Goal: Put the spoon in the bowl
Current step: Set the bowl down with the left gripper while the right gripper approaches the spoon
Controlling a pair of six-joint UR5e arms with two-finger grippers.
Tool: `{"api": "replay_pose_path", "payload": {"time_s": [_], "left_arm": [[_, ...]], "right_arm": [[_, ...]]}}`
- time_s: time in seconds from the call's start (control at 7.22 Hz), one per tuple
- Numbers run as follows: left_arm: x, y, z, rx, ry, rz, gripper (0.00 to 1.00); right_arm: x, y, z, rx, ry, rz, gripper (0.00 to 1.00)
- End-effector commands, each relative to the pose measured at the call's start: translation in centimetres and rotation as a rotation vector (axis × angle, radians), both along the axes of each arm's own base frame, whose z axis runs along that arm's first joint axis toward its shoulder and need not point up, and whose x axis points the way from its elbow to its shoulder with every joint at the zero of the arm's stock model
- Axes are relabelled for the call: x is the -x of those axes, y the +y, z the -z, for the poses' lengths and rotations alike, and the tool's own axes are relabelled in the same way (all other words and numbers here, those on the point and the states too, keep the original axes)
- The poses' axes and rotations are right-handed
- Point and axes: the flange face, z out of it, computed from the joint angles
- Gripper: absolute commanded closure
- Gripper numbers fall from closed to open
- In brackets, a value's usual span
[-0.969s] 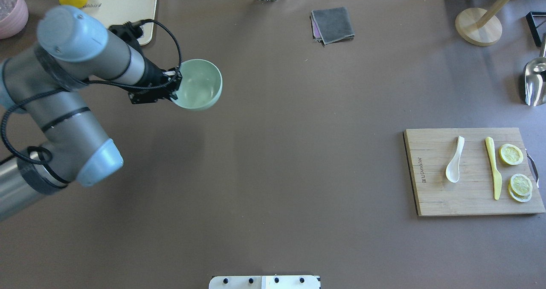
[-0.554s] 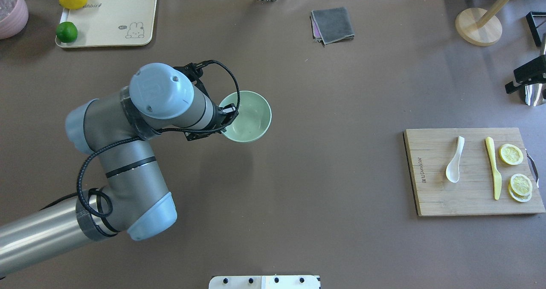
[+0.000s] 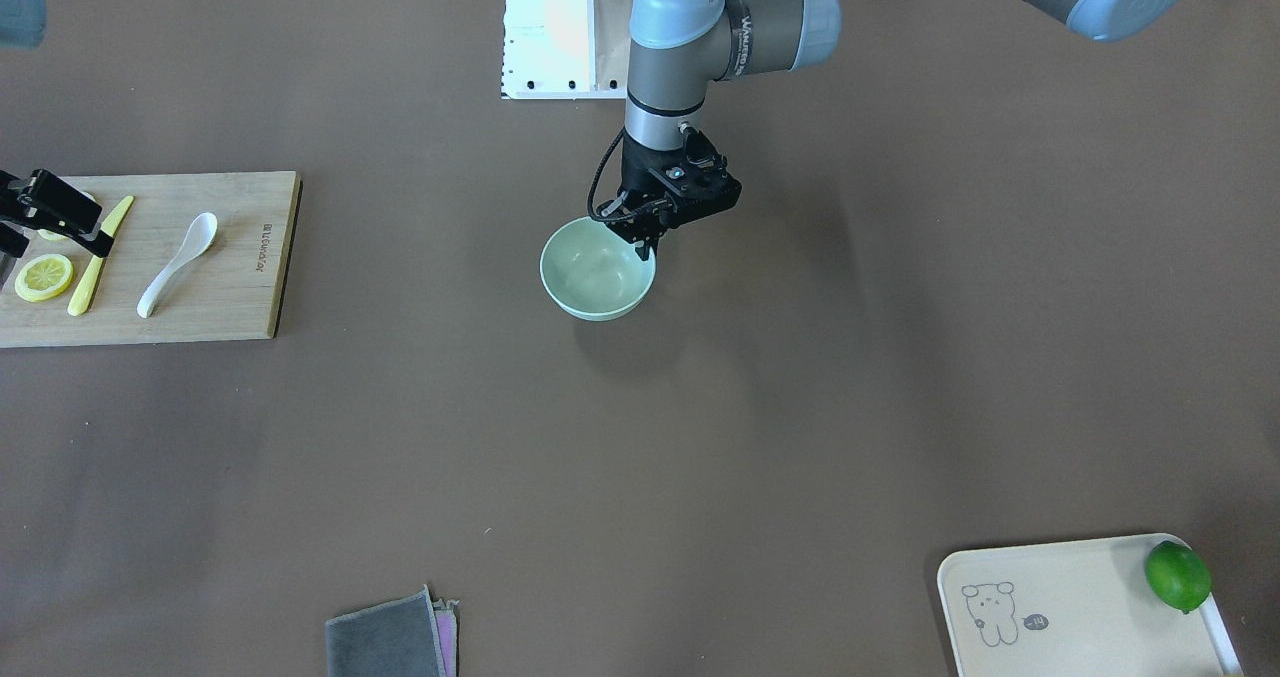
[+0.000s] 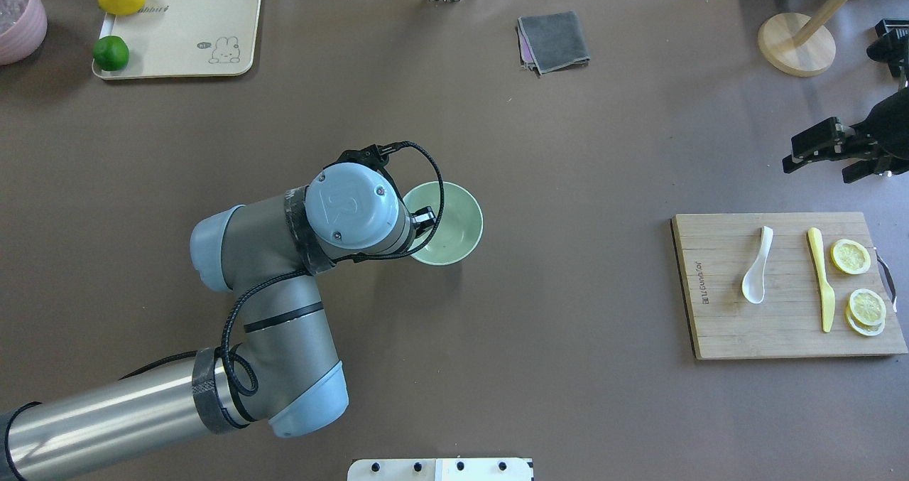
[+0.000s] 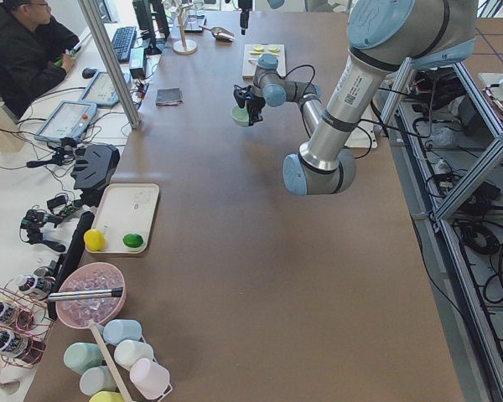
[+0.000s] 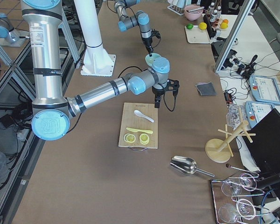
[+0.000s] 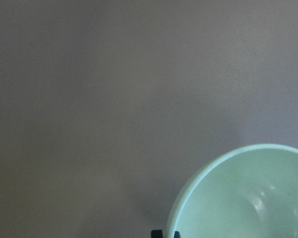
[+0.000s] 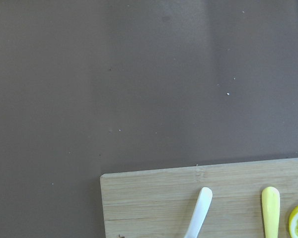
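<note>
The pale mint-green bowl (image 4: 454,227) is near the table's middle, also seen in the front view (image 3: 595,277) and the left wrist view (image 7: 248,198). My left gripper (image 4: 425,219) is shut on the bowl's near-left rim, one finger inside and one outside. The white spoon (image 4: 755,268) lies on the wooden cutting board (image 4: 717,325) at the right, scoop toward the robot; its handle tip shows in the right wrist view (image 8: 200,210). My right gripper (image 4: 817,172) hovers open and empty just beyond the board's far right corner.
A yellow plastic knife (image 4: 822,282) and lemon slices (image 4: 851,256) lie on the board right of the spoon. A grey cloth (image 4: 554,40) and a wooden stand (image 4: 795,44) sit at the far edge. A cream tray (image 4: 177,33) with a lemon and lime is far left.
My left arm has carried the bowl from the far left toward the table's middle. My right gripper has come in from the right edge toward the board.
</note>
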Motion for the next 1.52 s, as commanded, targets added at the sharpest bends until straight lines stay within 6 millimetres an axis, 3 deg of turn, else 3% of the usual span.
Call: {"api": "replay_pose_path", "payload": {"time_s": [0.0, 0.14, 0.28, 0.42, 0.55, 0.69, 0.83, 0.97, 1.25, 1.38], "left_arm": [[-0.5, -0.5, -0.5, -0.018, -0.022, 0.018, 0.28], [-0.4, -0.7, -0.5, -0.030, -0.028, 0.033, 0.02], [0.1, -0.5, 0.2, -0.039, -0.015, 0.037, 0.02], [2.3, -1.0, 2.1, -0.072, 0.019, 0.035, 0.02], [6.8, -2.8, 4.3, -0.114, 0.054, 0.016, 0.02], [10.0, -5.0, 4.8, -0.078, 0.052, -0.001, 0.02], [11.9, -6.7, 4.9, -0.119, 0.038, -0.005, 0.02], [13.0, -7.9, 4.4, -0.141, 0.017, -0.005, 0.02], [13.5, -8.4, 4.2, -0.147, 0.010, -0.001, 0.02], [13.5, -8.5, 4.0, -0.144, 0.005, 0.000, 0.02]], "right_arm": [[1.2, 0.6, -0.5, 0.008, 0.005, 0.022, 0.00], [1.7, 0.8, -0.7, 0.012, 0.009, 0.032, 0.00], [2.1, 1.0, -1.0, 0.016, 0.012, 0.040, 0.00], [3.0, 1.5, -1.7, 0.028, 0.022, 0.060, 0.00], [4.0, 1.8, -2.9, 0.041, 0.047, 0.074, 0.00], [4.9, 1.9, -4.7, 0.067, 0.079, 0.078, 0.00], [5.7, 1.7, -6.5, 0.089, 0.112, 0.082, 0.00], [6.1, 1.8, -7.2, 0.126, 0.124, 0.065, 0.00], [9.6, 2.5, -6.6, 0.130, 0.152, 0.059, 0.00], [11.3, 2.9, -7.5, 0.114, 0.162, 0.084, 0.00]]}}
